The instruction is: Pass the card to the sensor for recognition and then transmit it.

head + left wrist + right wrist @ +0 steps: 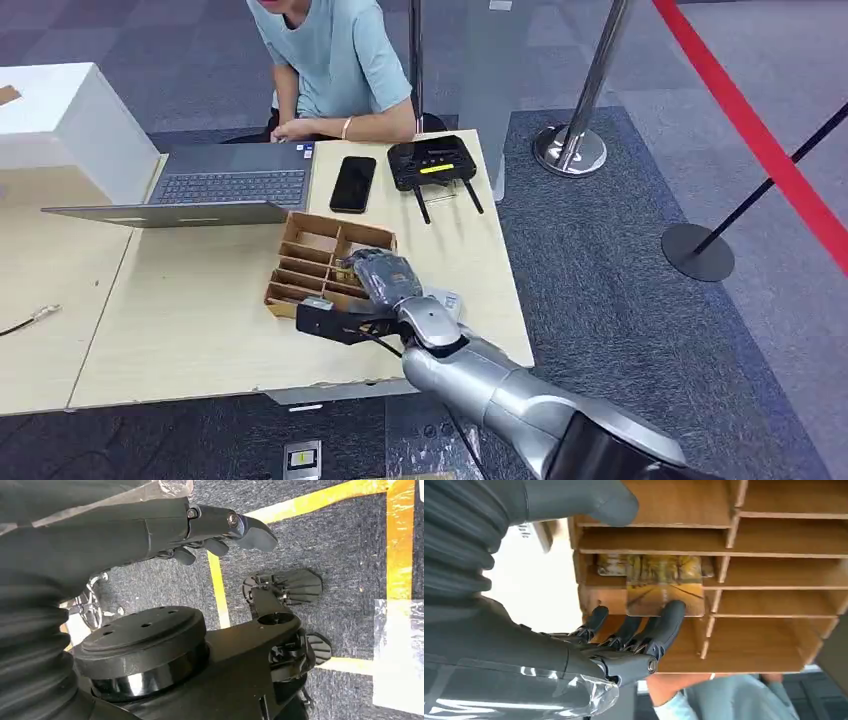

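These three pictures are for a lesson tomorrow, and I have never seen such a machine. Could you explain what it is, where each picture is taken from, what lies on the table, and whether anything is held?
It is a humanoid robot with two silver arms ending in many-fingered hands. The head view looks down from high on its body at a wooden table. There lie a laptop, a black phone, a black device with antennas and a wooden tray with slots. A person sits behind.

The right wrist view sits just behind the right hand. Its fingertips touch a yellowish card standing in the tray; it is not yet lifted out.

The left wrist view shows the left hand hanging over the carpet, holding nothing.
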Available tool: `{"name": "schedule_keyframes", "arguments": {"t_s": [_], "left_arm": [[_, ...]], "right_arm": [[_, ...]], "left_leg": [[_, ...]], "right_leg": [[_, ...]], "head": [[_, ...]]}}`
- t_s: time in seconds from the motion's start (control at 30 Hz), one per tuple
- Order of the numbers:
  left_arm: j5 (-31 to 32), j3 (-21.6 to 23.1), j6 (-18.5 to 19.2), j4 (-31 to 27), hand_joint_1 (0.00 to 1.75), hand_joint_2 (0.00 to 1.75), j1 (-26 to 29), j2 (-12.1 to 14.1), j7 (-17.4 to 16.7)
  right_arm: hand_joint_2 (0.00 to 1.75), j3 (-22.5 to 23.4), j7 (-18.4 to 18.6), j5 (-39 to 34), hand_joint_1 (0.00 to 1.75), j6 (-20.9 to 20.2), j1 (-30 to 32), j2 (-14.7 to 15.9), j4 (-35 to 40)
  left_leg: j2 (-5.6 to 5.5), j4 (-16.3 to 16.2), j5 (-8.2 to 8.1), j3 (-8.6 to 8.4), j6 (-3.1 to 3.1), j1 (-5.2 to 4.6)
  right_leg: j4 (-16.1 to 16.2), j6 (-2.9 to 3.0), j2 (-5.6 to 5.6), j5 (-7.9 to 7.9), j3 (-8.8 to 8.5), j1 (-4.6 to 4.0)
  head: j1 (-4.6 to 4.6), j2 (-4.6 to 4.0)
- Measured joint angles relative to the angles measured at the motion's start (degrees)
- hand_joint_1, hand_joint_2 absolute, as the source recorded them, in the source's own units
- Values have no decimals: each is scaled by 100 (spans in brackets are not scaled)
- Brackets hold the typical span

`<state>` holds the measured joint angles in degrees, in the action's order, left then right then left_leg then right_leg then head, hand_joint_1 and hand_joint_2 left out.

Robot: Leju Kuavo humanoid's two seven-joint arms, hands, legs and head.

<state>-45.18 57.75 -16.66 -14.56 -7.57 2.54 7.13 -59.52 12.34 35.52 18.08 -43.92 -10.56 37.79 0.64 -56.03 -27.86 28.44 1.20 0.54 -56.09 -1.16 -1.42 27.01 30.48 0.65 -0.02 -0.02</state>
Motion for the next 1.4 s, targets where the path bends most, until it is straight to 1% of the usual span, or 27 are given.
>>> {"name": "schedule_keyframes", "arguments": {"t_s": [0.03,0.13,0.37,0.43,0.47,0.5,0.53,0.73,1.13,1.4], "left_arm": [[2,0,0,0,0,175,0,0,0],[2,0,0,0,0,175,5,0,-2],[7,0,2,2,0,175,33,0,-9],[13,0,4,2,0,175,34,0,-11],[22,0,11,2,0,175,34,0,-22],[22,0,20,0,0,175,37,0,-28],[22,0,20,2,0,175,38,0,-28],[48,0,28,0,0,175,35,-2,-26],[68,2,37,0,0,175,31,-2,-28],[85,4,50,0,0,175,28,-2,-68]], "right_arm": [[175,0,14,0,59,0,-15,7,-31],[175,0,66,17,61,-9,-55,33,-114],[175,0,70,37,61,-5,-64,92,-240],[175,0,70,39,66,6,-67,94,-260],[175,0,73,42,94,24,-69,96,-265],[175,0,73,39,169,37,-73,96,-262],[175,2,70,39,175,52,-81,96,-262],[175,2,64,90,175,-5,-160,96,-249],[175,2,51,138,175,48,-193,94,-214],[175,37,107,151,175,142,-235,166,-99]], "left_leg": [[0,-1,0,-1,0,0],[0,-1,0,-2,0,0],[0,-2,0,-3,0,0],[0,-2,0,-3,0,0],[0,-2,0,-4,0,0],[0,-2,0,-4,0,0],[0,-2,0,-4,0,0],[0,-2,0,-8,0,0],[0,-2,1,-19,1,0],[0,-3,2,-24,1,0]], "right_leg": [[0,0,0,0,0,0],[0,0,0,0,-2,0],[0,0,0,0,-3,0],[0,0,0,0,-4,0],[0,0,0,0,-4,0],[0,0,0,0,-5,0],[0,0,0,0,-5,0],[-1,1,0,-1,-7,0],[-1,1,0,-1,-20,0],[-1,0,0,-2,-23,0]], "head": [[-2,0],[0,0],[0,0],[0,0],[0,0],[0,0],[0,0],[0,0],[0,0],[0,0]]}}
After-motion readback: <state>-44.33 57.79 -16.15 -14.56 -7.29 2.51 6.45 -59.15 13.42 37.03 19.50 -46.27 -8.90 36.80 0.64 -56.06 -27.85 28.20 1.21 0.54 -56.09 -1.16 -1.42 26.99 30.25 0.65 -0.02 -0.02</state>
